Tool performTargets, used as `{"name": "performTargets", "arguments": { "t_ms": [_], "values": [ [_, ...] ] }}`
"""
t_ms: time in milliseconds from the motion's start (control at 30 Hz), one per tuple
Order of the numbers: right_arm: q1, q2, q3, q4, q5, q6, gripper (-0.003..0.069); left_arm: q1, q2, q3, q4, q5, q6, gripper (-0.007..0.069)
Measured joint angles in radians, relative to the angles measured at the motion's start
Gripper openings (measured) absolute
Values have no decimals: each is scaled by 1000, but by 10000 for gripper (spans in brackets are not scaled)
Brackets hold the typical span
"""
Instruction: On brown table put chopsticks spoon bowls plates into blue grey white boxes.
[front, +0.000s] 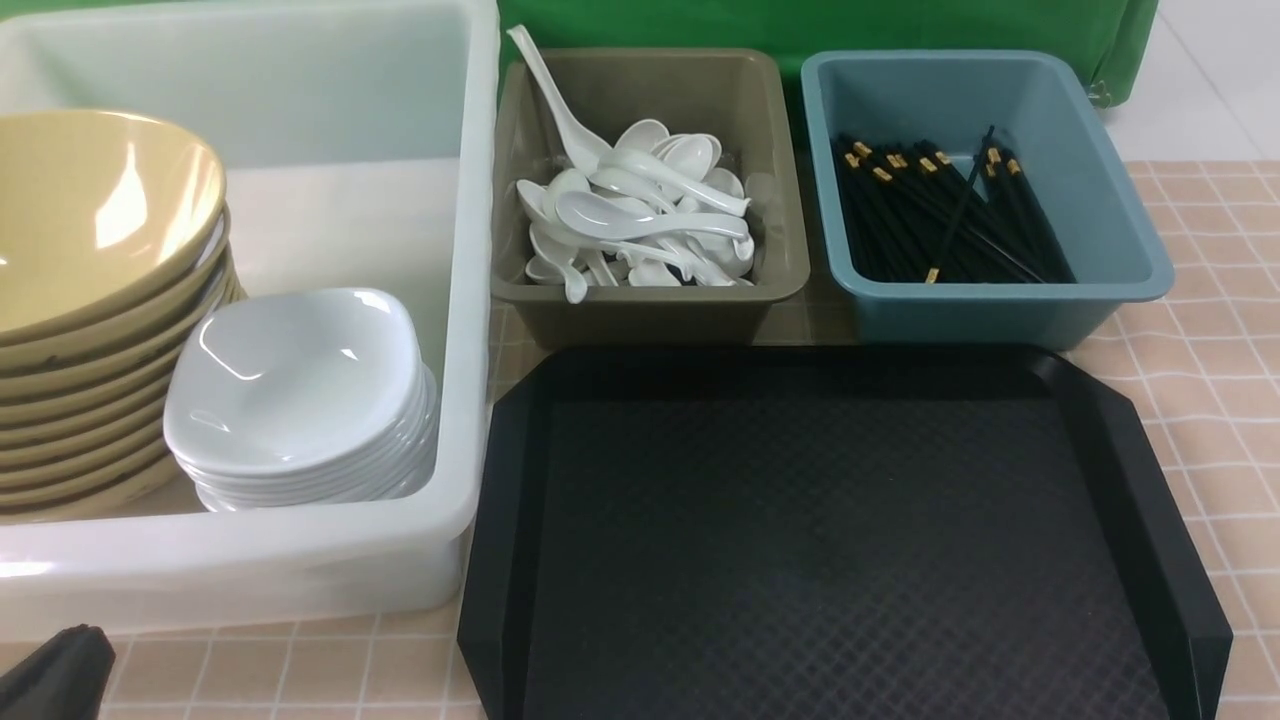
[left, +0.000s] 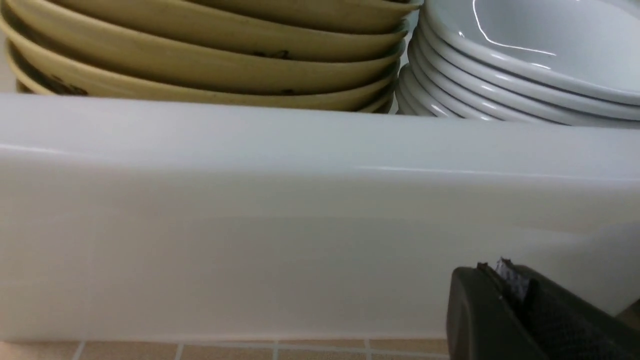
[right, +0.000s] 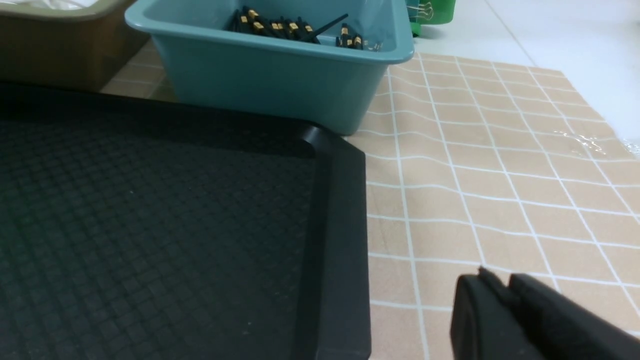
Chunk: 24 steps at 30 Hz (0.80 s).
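Tableware in Three Bins

Shows a white-gridded brown table (front: 1225, 330) beneath a large translucent white tub (front: 230, 560), with glossy mustard-yellow bowls (front: 100, 220) stacked beside small white rounded-square plates (front: 295, 385). Puts glossy white spoons (front: 650, 225) in an olive-grey plastic box (front: 640, 315), black chopsticks (front: 920, 215) (gold-banded) in a teal-blue one (front: 970, 315). Has left gripper (left: 492, 272) tips together; can't tell for right gripper (right: 502, 280).
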Motion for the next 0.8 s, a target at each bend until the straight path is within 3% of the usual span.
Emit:
{"name": "performTargets", "arguments": {
  "t_ms": [800],
  "values": [
    [0, 0, 0, 0, 0, 0, 142, -10, 0, 0, -3, 0, 7, 7]
  ]
}}
